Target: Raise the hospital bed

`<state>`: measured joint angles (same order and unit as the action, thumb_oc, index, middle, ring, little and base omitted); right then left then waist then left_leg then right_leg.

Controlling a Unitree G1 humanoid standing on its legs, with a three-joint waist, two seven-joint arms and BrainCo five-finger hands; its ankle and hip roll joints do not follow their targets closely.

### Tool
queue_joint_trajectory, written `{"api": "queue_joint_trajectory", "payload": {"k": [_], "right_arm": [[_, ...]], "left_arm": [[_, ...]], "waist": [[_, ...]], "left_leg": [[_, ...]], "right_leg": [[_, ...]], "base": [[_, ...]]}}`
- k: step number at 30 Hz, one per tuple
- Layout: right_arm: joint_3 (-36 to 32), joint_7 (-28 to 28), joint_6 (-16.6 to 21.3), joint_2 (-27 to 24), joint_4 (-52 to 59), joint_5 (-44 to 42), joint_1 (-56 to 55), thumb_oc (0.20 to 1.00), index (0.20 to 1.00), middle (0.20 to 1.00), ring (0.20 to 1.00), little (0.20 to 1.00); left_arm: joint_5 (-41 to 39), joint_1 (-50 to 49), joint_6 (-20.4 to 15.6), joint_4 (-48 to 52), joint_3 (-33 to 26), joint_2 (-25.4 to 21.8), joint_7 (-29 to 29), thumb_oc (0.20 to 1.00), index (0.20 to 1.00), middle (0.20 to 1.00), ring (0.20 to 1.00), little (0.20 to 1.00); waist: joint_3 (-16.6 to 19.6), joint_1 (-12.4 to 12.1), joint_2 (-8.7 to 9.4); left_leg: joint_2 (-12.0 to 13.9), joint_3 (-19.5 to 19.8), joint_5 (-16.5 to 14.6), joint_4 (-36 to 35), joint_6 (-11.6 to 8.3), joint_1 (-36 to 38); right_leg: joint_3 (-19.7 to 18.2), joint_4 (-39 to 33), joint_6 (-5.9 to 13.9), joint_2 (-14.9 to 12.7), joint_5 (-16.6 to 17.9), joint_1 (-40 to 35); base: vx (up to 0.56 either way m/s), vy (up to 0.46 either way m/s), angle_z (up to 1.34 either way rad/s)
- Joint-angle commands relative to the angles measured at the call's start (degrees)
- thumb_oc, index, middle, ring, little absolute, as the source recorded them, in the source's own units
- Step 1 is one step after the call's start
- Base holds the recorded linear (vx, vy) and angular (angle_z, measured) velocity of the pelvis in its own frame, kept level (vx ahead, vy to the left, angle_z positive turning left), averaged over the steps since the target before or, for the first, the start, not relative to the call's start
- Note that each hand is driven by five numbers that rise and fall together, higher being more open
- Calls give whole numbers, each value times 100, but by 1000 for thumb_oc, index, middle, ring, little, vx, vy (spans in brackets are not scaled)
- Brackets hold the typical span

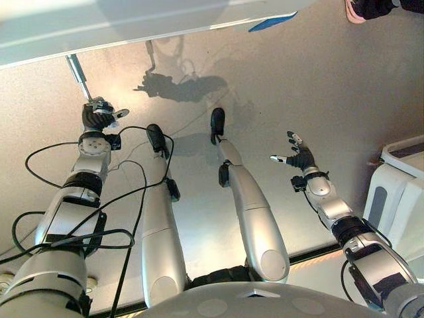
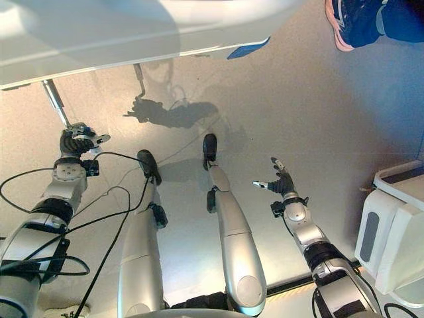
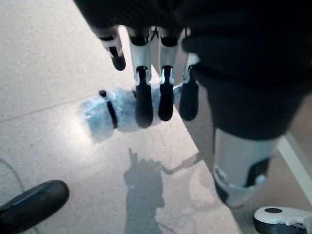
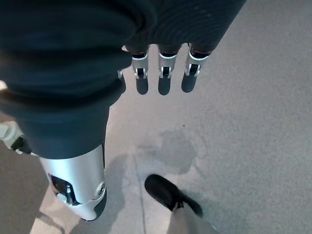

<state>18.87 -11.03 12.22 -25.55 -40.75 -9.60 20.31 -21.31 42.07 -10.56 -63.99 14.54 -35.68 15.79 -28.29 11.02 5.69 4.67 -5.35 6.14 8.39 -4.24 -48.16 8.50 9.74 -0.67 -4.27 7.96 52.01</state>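
**Left hand at the bed crank, right hand free above the floor**

From my remote station, the head views look down past the foot edge of the hospital bed point(image 1: 119, 26), whose pale frame runs across the top of the scene. A metal crank rod point(image 1: 77, 74) slants down from under the frame. At its lower end sits the crank handle point(image 3: 109, 113), wrapped in clear plastic and ringed by a dark band. My left hand point(image 1: 98, 116) is at this handle: in the left wrist view its dark-tipped fingers point(image 3: 144, 105) are straight and open at the wrapped grip, not clasping it. My right hand point(image 1: 299, 156) hangs over the grey floor point(image 1: 318, 93), well apart from the bed, with fingers straight and spread and holding nothing. A white cabinet point(image 1: 401, 192) stands at the right edge. A person's shoe point(image 2: 348, 23) shows at the upper right, beside the bed's corner.
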Motion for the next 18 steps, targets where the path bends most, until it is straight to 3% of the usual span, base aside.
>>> {"api": "queue_joint_trajectory", "payload": {"k": [1,9,13,18], "right_arm": [[28,-81,79,-230,235,-27,-325,1000,1000,1000,1000,1000],[-34,-82,60,-261,273,11,-437,1000,1000,1000,1000,1000],[-181,-106,108,-367,596,81,-693,1000,1000,1000,1000,1000],[-354,-86,139,-411,716,153,-982,1000,1000,1000,1000,1000]], "left_arm": [[-146,-992,154,138,-70,274,-229,1000,1000,1000,1000,1000],[-321,-1746,2,903,-97,511,-261,1000,1000,1000,1000,1000],[-233,-2688,-221,2237,-220,538,-121,1000,1000,1000,1000,1000],[-46,-3497,-284,3148,-434,502,-122,1000,1000,1000,1000,1000]], "waist": [[-134,-101,74],[-150,-211,-65],[-150,-309,-160],[-150,-407,-292]], "left_leg": [[-81,183,134,158,-127,-195],[-126,194,177,68,-126,-136],[-158,201,174,64,-107,-193],[-182,218,178,33,-89,-227]], "right_leg": [[-77,-123,765,-78,235,-82],[-63,-109,760,-92,206,-96],[-42,-108,768,-101,195,-52],[-30,-94,782,-109,150,-18]], "base": [[0,0,0],[0,0,0],[0,0,0],[12,-4,2]]}}
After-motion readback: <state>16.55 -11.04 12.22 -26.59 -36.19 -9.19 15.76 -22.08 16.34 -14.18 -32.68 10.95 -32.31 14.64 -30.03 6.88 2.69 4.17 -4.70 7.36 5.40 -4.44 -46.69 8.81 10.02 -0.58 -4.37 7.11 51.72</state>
